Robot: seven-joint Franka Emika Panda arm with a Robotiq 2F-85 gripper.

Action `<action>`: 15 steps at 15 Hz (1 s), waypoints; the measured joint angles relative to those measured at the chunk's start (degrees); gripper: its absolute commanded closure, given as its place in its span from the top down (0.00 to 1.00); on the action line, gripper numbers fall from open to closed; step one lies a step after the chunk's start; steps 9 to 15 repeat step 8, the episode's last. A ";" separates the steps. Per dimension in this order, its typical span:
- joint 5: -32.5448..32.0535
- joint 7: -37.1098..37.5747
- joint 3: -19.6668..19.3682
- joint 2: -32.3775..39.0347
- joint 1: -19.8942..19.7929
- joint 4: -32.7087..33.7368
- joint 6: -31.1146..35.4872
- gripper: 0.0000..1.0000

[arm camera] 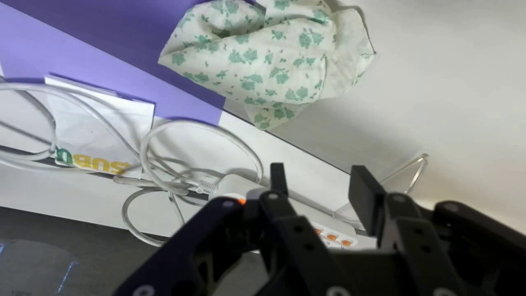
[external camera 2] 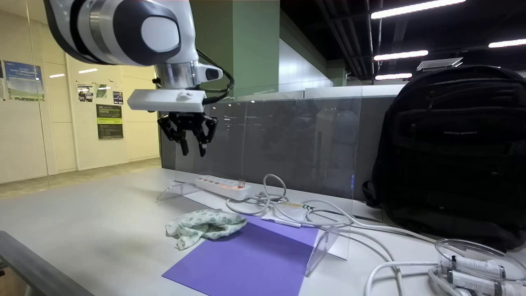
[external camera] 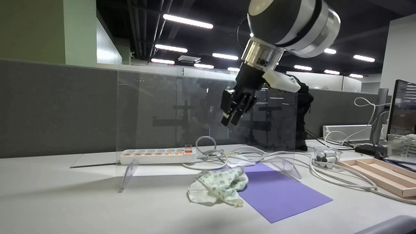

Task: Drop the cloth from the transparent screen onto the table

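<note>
The cloth [external camera: 218, 186], pale with green flowers, lies crumpled on the white table [external camera: 81, 201], partly over a purple sheet. It shows in both exterior views [external camera 2: 205, 225] and at the top of the wrist view [arm camera: 263, 61]. The transparent screen [external camera: 146, 97] stands upright on clear feet behind the cloth; it also shows in an exterior view [external camera 2: 283, 135]. My gripper [external camera: 230, 123] is high above the table, near the screen and apart from the cloth. Its fingers are spread with nothing between them, as the wrist view shows [arm camera: 318, 176].
A white power strip [external camera: 156, 157] and looped cables [external camera: 211, 156] lie behind the screen. The purple sheet [external camera: 279, 195] extends under it. A black backpack [external camera 2: 448, 156], a clear container with small bottles [external camera 2: 472, 271] and a wooden tray [external camera: 383, 175] stand to the side.
</note>
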 measured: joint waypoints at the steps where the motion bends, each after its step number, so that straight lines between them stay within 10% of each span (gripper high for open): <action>1: 0.13 -0.01 -0.04 0.01 0.00 0.00 -0.17 0.83; 4: 0.11 -0.38 -0.08 0.09 0.00 -0.01 -0.30 0.99; 15: 0.09 -0.99 -0.08 0.47 0.00 -0.03 -0.37 1.00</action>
